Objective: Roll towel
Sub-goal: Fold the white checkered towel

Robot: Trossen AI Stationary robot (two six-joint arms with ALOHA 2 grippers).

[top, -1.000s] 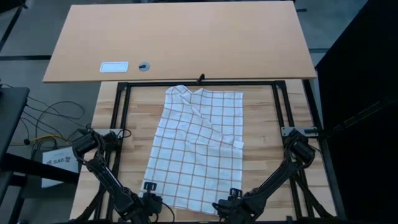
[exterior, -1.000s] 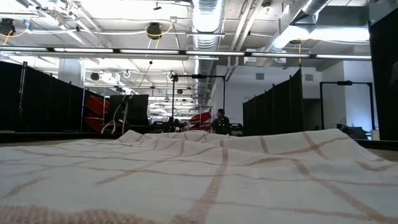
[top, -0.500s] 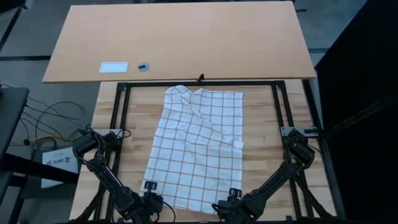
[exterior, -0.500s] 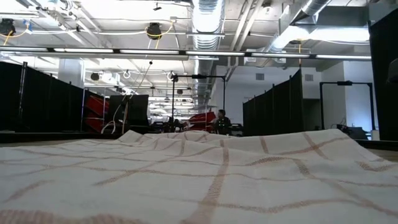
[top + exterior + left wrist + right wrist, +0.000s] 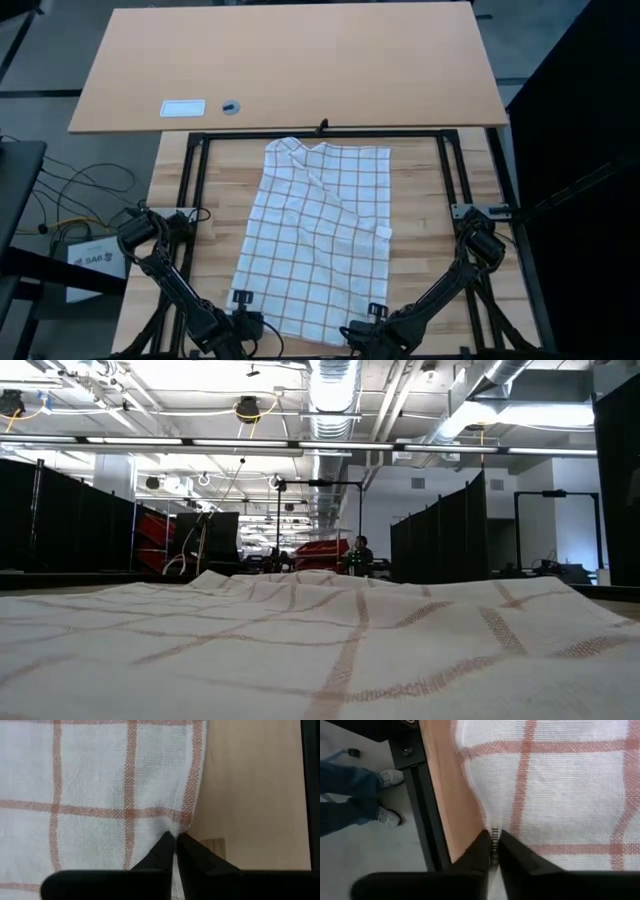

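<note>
We see the towel (image 5: 318, 240) spread flat on the tabletop (image 5: 215, 205), running from 12 o'clock near the far rail down to the near edge at 6. Our left gripper (image 5: 175, 847) is clamped on its near left corner at about 7 o'clock, and our right gripper (image 5: 491, 845) is pinched on the near right corner at about 5.
</note>
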